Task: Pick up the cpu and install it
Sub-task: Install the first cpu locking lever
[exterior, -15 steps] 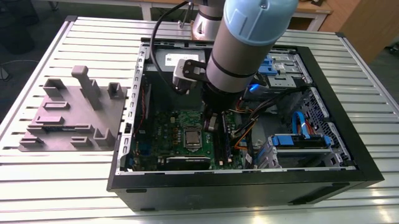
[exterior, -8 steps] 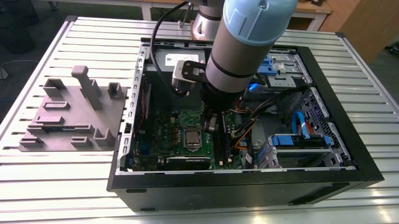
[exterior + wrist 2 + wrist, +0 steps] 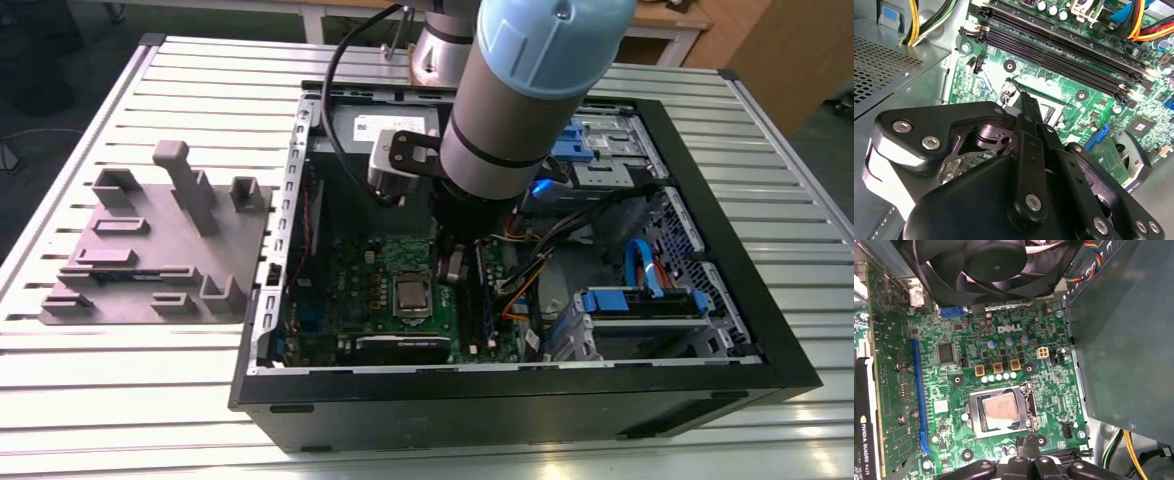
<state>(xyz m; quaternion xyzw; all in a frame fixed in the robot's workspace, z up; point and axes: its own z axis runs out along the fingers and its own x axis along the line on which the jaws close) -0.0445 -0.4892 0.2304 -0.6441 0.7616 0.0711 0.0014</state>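
The cpu [image 3: 999,410], a small square chip with a shiny metal top, lies flat inside the socket frame [image 3: 973,412] on the green motherboard [image 3: 944,385]. In the exterior view the cpu [image 3: 411,295] sits in the middle of the board, inside the open computer case [image 3: 534,385]. My gripper [image 3: 451,266] hangs just above the board, beside the socket and slightly toward the exterior view's right. Its black fingers [image 3: 1026,120] are pressed together with nothing between them. In the first wrist view the gripper [image 3: 1029,447] is at the socket's edge, apart from the chip.
A black fan [image 3: 994,265] and a grey metal wall [image 3: 1124,340] flank the socket. A graphics card [image 3: 864,410] lies on the near side of it, and memory slots [image 3: 1064,45] lie close by. Cables [image 3: 527,285] and blue drive cages [image 3: 641,300] fill the case's right. A grey fixture plate [image 3: 154,250] lies outside.
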